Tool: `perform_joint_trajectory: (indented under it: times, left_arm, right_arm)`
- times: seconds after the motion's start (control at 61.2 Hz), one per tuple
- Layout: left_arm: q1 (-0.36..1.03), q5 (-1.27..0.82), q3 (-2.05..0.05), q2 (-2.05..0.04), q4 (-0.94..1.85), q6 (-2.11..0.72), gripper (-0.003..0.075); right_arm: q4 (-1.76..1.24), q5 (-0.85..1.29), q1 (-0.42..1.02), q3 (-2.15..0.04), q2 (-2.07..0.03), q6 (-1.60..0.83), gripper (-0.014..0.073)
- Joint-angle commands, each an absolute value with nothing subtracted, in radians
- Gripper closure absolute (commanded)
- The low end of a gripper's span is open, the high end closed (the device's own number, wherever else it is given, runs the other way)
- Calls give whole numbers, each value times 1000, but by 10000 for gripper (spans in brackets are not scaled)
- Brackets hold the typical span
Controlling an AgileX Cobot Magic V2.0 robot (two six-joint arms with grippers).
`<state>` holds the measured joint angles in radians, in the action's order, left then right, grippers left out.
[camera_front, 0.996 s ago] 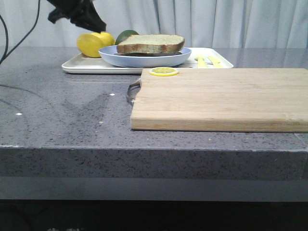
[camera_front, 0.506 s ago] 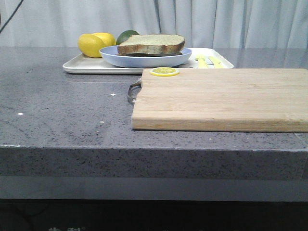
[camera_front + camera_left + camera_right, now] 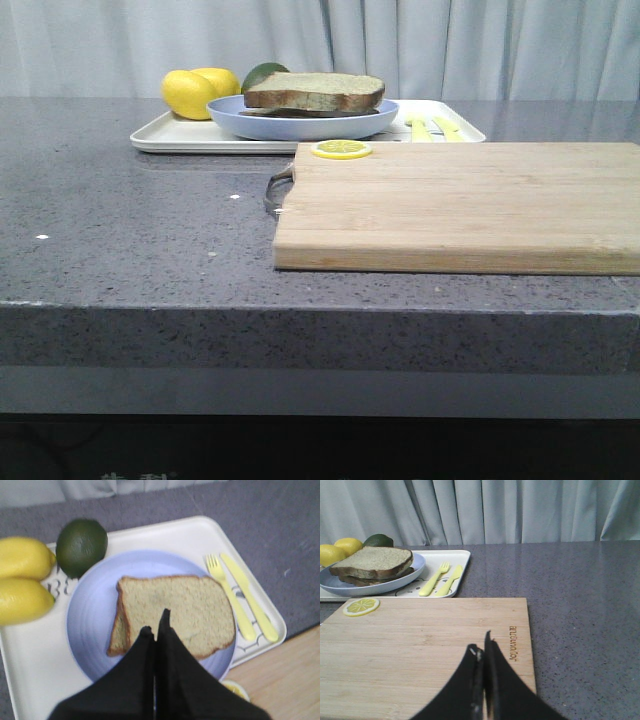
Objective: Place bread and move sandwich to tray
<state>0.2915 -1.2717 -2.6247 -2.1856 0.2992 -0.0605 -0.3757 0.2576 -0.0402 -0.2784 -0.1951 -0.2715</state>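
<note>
The bread [image 3: 314, 90] lies as the top slice of the sandwich [image 3: 176, 614] on the light blue plate [image 3: 300, 122]. The egg is hidden under it. The plate stands on the white tray [image 3: 165, 134] at the back of the table. The plate [image 3: 92, 615] and the tray [image 3: 30, 655] also show in the left wrist view. My left gripper [image 3: 156, 622] is shut and empty, well above the bread, out of the front view. My right gripper [image 3: 482, 647] is shut and empty above the wooden cutting board [image 3: 420, 645]. The right wrist view shows the sandwich [image 3: 372, 564] too.
Two lemons [image 3: 195, 90] and a green lime [image 3: 81, 547] lie on the tray's left part. A yellow fork [image 3: 231, 597] and knife [image 3: 250, 597] lie on its right part. A lemon slice [image 3: 341, 149] rests on the cutting board's [image 3: 460, 205] far left corner.
The left gripper, seen at the top left of the front view a second ago, has risen out of that view. The plate and bread stay on the tray.
</note>
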Motion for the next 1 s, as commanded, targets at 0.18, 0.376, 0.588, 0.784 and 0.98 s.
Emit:
perform_joint_trajectory:
  times: [0.18, 0.376, 0.588, 0.784, 0.98]
  left_arm:
    - [286, -1256, -2279, -1917, 234, -58, 741]
    - [265, -1233, -2054, -1750, 98, -58, 741]
    - [178, -1152, -1802, -1578, 98, -57, 741]
    - [68, -1029, -1572, -1406, 98, -57, 741]
    - [17, -838, -1326, -1215, 98, -57, 741]
  right_arm:
    - [-378, 185, -43, -305, -200, -280, 652]
    - [-378, 185, -43, -305, -200, -280, 652]
    - [-378, 185, -43, -305, -200, -280, 652]
    - [-378, 185, -43, -305, -200, -280, 652]
    - [-378, 185, -43, -305, -200, -280, 652]
